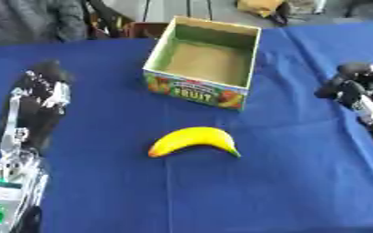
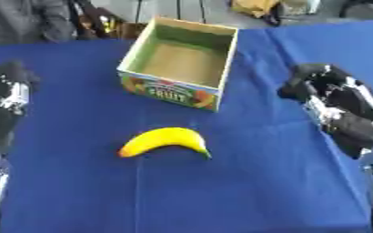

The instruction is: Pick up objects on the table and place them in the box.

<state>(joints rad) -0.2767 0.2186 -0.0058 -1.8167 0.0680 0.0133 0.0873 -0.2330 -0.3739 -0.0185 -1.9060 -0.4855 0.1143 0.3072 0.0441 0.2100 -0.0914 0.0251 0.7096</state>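
In the left eye view, a table covered with a dark blue cloth [image 1: 285, 182] fills most of the scene. An open cardboard box [image 1: 202, 61] with green inner walls, a bare brown floor and a colourful fruit print on its near outer wall stands toward the far middle of the table, turned a little askew. A curved yellow banana [image 1: 194, 141] with a green tip at its right end and an orange-tinted left end lies flat on the cloth near the middle, nearer than the box and well apart from it, its arch bowed toward the far side. The robot's black and silver left hand [image 1: 40, 91] shows at the left side, pointing toward the far edge, its fingers bunched together at the tip; it has hold of nothing, and whether the fingers are curled or straight I cannot tell. The right hand [image 1: 353, 86] comes in at the right edge, well away from the banana. In the right eye view, that right hand [image 2: 329, 93] shows more fully, its dark fingers bent inward at the far end and empty, clear of both box and banana. The left hand is cut by the left edge here, with only part of it showing.
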